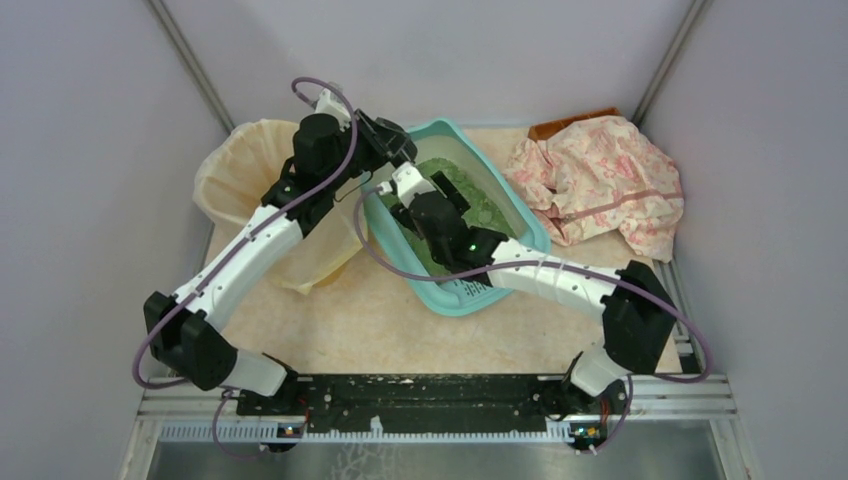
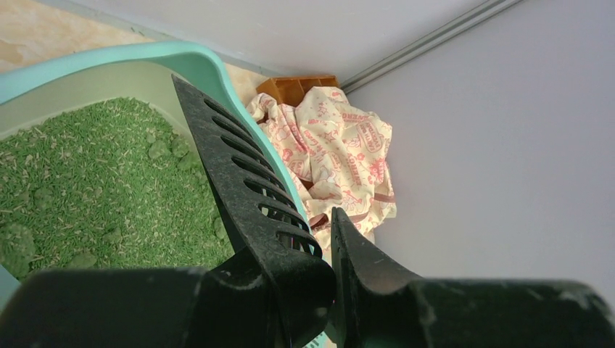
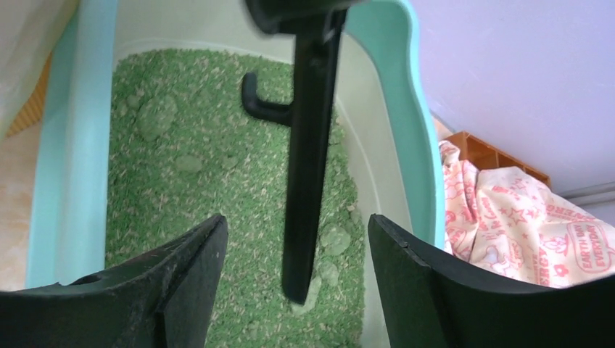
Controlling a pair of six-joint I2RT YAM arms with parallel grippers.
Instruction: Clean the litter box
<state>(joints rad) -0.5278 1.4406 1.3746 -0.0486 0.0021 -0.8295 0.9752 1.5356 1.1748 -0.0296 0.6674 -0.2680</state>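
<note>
One litter box [image 1: 452, 304], one slotted scoop [image 2: 239, 174], one cloth [image 3: 522, 217] printed "EARTH", "EVERYDAY". Left gripper [image 2: 319, 239] clamps the scoop; right gripper [image 3: 296, 221] gapes wide, holding nothing.

Teal rounded-rectangular litter box [image 1: 452, 128] lies diagonally on the counter [image 1: 340, 330], slotted grate [image 1: 470, 292] nearest, green granules [image 2: 87, 167] with clumps inside

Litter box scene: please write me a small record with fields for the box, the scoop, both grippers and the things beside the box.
litter box: teal, green granules with clumps inside
scoop: black, slotted, above the granules
left gripper: shut on the scoop
right gripper: open over the box, holds nothing
left of box: beige bag-lined bin
right of box: pink-patterned cloth
</note>
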